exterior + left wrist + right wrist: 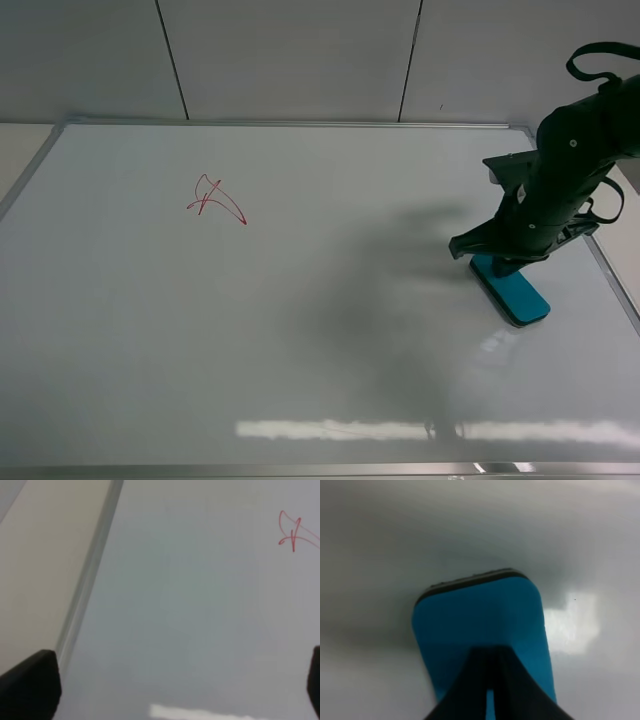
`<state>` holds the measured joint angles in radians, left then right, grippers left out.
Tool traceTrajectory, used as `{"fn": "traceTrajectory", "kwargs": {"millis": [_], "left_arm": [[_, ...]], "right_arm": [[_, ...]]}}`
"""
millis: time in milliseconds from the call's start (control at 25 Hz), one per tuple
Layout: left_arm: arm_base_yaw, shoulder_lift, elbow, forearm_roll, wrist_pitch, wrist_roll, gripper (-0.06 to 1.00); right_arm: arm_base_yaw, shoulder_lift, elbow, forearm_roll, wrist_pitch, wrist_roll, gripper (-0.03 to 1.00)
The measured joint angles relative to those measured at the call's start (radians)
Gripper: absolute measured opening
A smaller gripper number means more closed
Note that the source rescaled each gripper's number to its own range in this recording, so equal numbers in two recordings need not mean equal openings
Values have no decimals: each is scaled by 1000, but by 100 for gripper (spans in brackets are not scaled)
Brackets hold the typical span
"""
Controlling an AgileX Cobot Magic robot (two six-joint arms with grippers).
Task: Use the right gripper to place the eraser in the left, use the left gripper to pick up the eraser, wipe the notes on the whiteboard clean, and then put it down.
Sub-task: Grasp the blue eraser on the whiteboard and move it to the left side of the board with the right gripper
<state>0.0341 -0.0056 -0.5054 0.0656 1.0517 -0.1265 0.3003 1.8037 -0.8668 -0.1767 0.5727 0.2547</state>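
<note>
The teal eraser (pixel 517 291) lies flat on the whiteboard (pixel 300 330) near its right edge. My right gripper (pixel 506 264) hangs right over it. In the right wrist view the eraser (pixel 480 620) fills the middle, and the two black fingers (pixel 465 690) of the right gripper (pixel 488 655) stand almost together over its top, with only a thin slit between them. The red notes (pixel 215 200) sit at the board's upper left and also show in the left wrist view (pixel 295 532). My left gripper (pixel 172 687) is open and empty above the board's left edge, and is out of the high view.
The board's silver frame (pixel 85 590) runs along the left edge with a beige table surface (pixel 35 555) beyond it. A grey panelled wall (pixel 300 50) stands behind the board. A bright light reflection (pixel 350 430) lies near the board's front edge.
</note>
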Motion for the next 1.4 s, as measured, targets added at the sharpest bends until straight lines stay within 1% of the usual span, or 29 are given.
{"fn": "traceTrajectory", "kwargs": {"millis": [80,120,280,360,520,640,800,920,1000,1120,1280,1400], "left_arm": [[0,0,0,0,0,0,100],[0,0,0,0,0,0,100],[0,0,0,0,0,0,100],[0,0,0,0,0,0,100],[0,0,0,0,0,0,100],[0,0,0,0,0,0,100],[0,0,0,0,0,0,100],[0,0,0,0,0,0,100],[0,0,0,0,0,0,100],[0,0,0,0,0,0,100],[0,0,0,0,0,0,100],[0,0,0,0,0,0,100]], "right_arm": [[13,2,-2,4,-4,2,0],[20,3,-3,23,-14,12,0],[74,4,-3,191,-83,64,0],[116,9,-3,300,-130,71,0],[210,24,-2,487,-246,73,0],[300,48,0,588,-343,75,0],[407,109,-2,751,-505,75,0],[485,156,-7,842,-630,75,0],[527,189,-26,866,-694,78,0],[572,239,-101,876,-697,81,0],[616,307,-249,881,-621,81,0],[643,356,-350,904,-578,81,0]]}}
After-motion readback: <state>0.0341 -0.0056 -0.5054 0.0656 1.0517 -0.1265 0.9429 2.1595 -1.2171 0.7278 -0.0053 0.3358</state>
